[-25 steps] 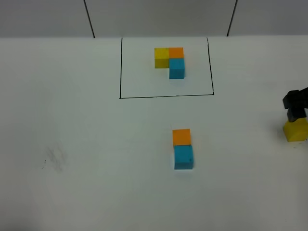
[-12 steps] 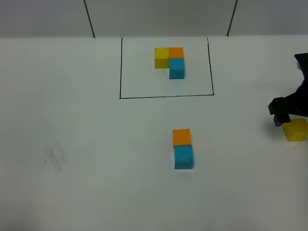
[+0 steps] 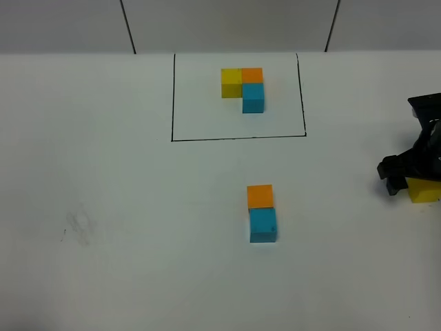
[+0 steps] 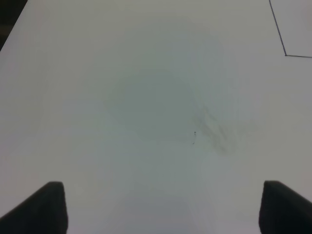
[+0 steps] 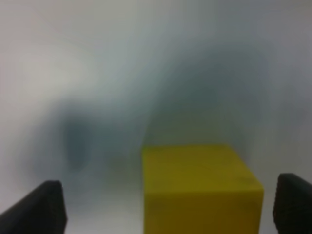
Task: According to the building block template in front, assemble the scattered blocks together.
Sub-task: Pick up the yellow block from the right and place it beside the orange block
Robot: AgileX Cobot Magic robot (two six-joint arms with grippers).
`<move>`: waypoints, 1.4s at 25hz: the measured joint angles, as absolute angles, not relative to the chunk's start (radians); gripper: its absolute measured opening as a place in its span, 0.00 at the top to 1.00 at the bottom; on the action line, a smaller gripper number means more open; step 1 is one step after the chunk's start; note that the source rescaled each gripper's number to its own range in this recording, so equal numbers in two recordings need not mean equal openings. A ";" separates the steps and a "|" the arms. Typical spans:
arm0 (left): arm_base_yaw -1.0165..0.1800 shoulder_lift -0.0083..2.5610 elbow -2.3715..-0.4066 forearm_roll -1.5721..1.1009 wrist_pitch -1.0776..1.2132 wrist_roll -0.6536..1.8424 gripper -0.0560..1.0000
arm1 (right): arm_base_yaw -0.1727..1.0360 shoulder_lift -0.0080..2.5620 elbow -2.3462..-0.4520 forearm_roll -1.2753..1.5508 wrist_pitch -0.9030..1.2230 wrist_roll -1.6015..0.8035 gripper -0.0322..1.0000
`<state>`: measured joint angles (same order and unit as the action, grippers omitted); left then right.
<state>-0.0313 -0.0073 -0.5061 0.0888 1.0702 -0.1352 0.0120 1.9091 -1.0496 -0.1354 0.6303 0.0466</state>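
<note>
Where the white table (image 3: 103, 172) is running off the right edge of the high view, the yellow cube (image 3: 425, 191) of the scattered blocks is sitting at mid-height, partly covered by the right gripper (image 5: 169, 209). Claw state: standing wide, its two dark fingertips (image 5: 44, 207) flanking the cube in the wrist view with a bare gap on either side, the cube lying nearer one tip than the other; nothing is being gripped.

The orange cube (image 3: 260, 196) and the light blue cube (image 3: 262, 225) are resting just right of centre in the high view. They are touching, orange directly above blue in the frame, and both are lying well apart from the yellow cube.

The building block template (image 3: 242, 88) is sitting at upper centre: yellow and orange side by side, blue touching the orange from below, all inside a thin black rectangle (image 3: 238, 138).

The left gripper (image 4: 165, 207) is showing only in its own wrist view. Its jaws are spreading wide over bare table, holding nothing, with a faint grey smudge (image 4: 214, 131) lying ahead of them.
</note>
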 joint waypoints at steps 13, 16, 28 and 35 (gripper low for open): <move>-0.031 -0.007 -0.506 0.089 1.070 -0.134 0.30 | -0.003 1.909 -1.050 -0.190 0.634 0.041 0.72; -0.031 -0.007 -0.506 0.089 1.070 -0.134 0.30 | 0.052 1.865 -1.054 -0.213 0.654 -0.021 0.73; -0.031 -0.007 -0.506 0.089 1.070 -0.134 0.30 | 0.531 1.873 -1.538 -0.124 0.992 -0.577 0.73; -0.031 -0.007 -0.506 0.089 1.070 -0.134 0.30 | 0.746 2.019 -1.746 -0.107 1.097 -0.680 0.73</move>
<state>-0.0313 -0.0073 -0.5061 0.0888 1.0702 -0.1344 0.7459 2.0194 -1.7458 -0.1069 1.0975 -0.6799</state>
